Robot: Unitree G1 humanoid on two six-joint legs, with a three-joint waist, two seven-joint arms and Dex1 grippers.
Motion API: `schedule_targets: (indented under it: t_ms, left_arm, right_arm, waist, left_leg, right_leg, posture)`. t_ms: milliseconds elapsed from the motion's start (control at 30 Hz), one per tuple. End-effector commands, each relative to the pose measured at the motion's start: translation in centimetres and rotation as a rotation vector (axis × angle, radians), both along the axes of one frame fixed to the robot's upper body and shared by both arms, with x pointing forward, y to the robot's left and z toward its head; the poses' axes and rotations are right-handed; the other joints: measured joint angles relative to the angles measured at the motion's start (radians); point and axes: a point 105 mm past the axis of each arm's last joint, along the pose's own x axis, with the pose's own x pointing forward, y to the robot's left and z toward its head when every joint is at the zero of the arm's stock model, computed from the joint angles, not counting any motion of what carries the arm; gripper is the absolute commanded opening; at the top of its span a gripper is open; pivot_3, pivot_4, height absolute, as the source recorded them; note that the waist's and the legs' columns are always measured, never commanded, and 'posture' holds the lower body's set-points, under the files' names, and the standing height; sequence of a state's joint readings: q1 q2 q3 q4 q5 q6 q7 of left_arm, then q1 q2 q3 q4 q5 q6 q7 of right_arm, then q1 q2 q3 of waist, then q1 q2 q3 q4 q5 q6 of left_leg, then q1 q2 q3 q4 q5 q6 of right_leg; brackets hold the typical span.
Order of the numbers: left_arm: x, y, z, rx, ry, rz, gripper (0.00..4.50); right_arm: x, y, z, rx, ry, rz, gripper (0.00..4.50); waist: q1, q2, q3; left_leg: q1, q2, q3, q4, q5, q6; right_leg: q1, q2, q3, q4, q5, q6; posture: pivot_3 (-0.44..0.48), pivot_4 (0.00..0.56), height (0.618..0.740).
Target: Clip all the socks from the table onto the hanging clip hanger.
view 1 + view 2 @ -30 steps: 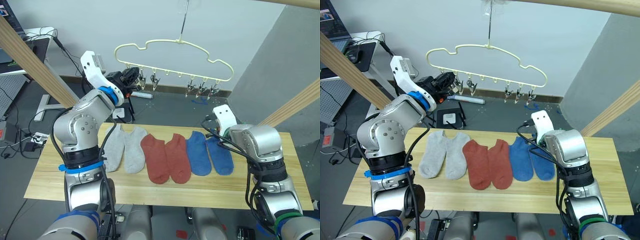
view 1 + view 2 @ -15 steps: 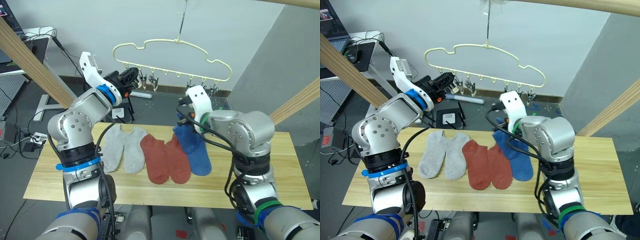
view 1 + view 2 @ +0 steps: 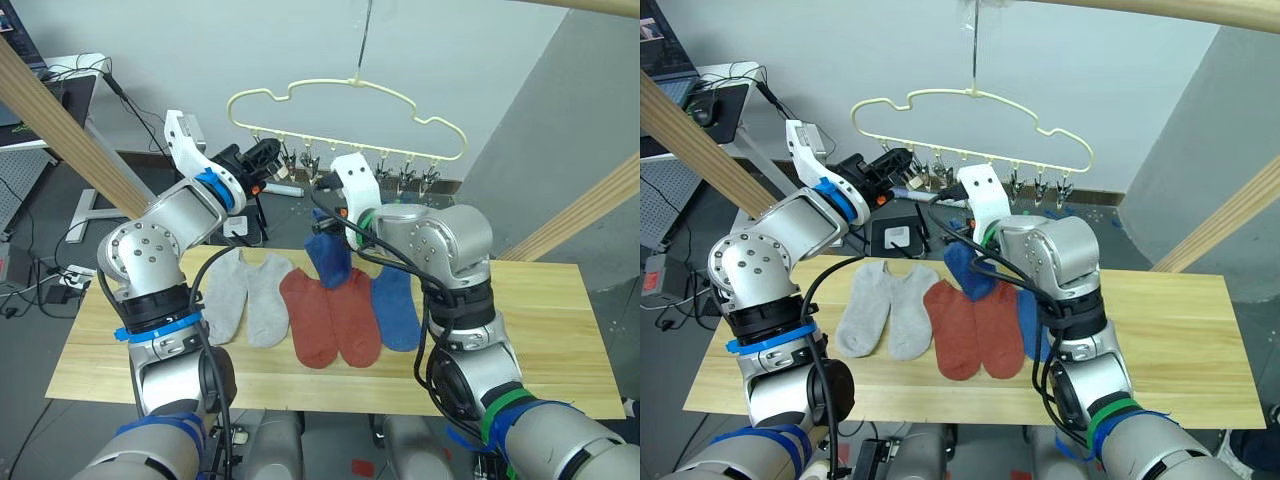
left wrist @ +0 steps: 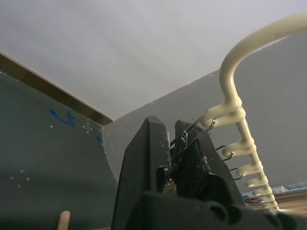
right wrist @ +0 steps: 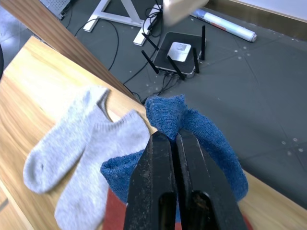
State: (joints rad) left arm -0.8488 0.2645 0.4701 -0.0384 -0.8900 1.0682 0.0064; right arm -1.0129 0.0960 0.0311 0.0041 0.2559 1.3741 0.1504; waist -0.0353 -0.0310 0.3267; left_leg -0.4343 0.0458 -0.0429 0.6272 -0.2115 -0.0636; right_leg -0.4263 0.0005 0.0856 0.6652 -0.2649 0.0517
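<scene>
progress: we count no socks clipped yet | right gripper (image 5: 173,143) carries a blue sock (image 3: 328,258) toward the clip hanger (image 3: 345,95) | left gripper (image 4: 173,146) squeezes its end clip (image 4: 192,139) | five socks wait on the table (image 3: 560,330)

My left arm is raised, elbow bent, left gripper (image 3: 262,157) up at the leftmost clip (image 4: 194,135) of the clip hanger (image 3: 345,92), fingers (image 4: 144,158) pinched onto that clip; my right arm is folded across in front of me with the wrist turned inward. Right gripper (image 5: 173,143) is lifted above the table (image 3: 560,340), fingers pressed together on a bunched blue sock (image 5: 192,129).
</scene>
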Motion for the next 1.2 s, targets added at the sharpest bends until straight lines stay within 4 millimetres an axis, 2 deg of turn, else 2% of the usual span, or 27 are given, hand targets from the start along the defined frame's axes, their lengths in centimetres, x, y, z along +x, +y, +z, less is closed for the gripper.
schedule_targets:
  t_ms: [33,367,833,1033,1200]
  left_arm:
    - [-0.3,0.3,0.5,-0.013,-0.017,0.005,0.23]
    - [-0.2,0.0,0.1,-0.032,0.01,-0.003,0.23]
    - [-0.3,0.3,-0.8,-0.013,0.036,0.001,0.23]
    - [0.0,0.8,-0.5,-0.018,0.021,0.031,0.23]
    - [0.4,1.3,-0.3,-0.047,0.015,0.054,0.23]
  right_arm:
    - [0.0,1.4,2.2,0.05,-0.069,0.033,0.01]
    - [0.7,2.9,3.4,0.075,-0.1,0.039,0.01]
    - [0.9,5.1,6.7,0.132,-0.158,0.083,0.01]
    - [0.6,5.3,6.9,0.135,-0.147,0.098,0.01]
    - [-0.2,5.3,6.0,0.128,-0.107,0.109,0.01]
  waist:
    - [0.0,0.0,0.0]
    - [0.001,0.0,0.0]
    - [-0.003,0.0,0.0]
    - [-0.004,0.0,0.0]
    - [-0.007,0.0,0.0]
  left_leg:
    - [0.0,0.0,0.0,0.0,0.0,0.0]
    - [0.0,0.0,0.0,0.0,0.0,-0.001]
    - [0.0,0.0,0.0,-0.001,0.0,-0.001]
    - [0.0,0.0,0.0,-0.001,0.0,-0.002]
    - [0.0,0.0,0.0,-0.001,-0.001,-0.002]
  right_leg:
    - [0.0,0.0,0.0,0.0,0.0,0.0]
    - [0.0,0.0,0.0,0.0,0.0,0.0]
    - [-0.001,0.0,0.0,0.0,0.0,0.0]
    - [-0.001,0.0,0.0,0.0,0.0,0.0]
    - [-0.001,0.0,0.0,0.0,0.0,0.0]
  posture:
    - [0.023,0.347,0.74]
    - [0.022,0.345,0.74]
    - [0.023,0.342,0.74]
    - [0.015,0.341,0.74]
    - [0.007,0.342,0.74]
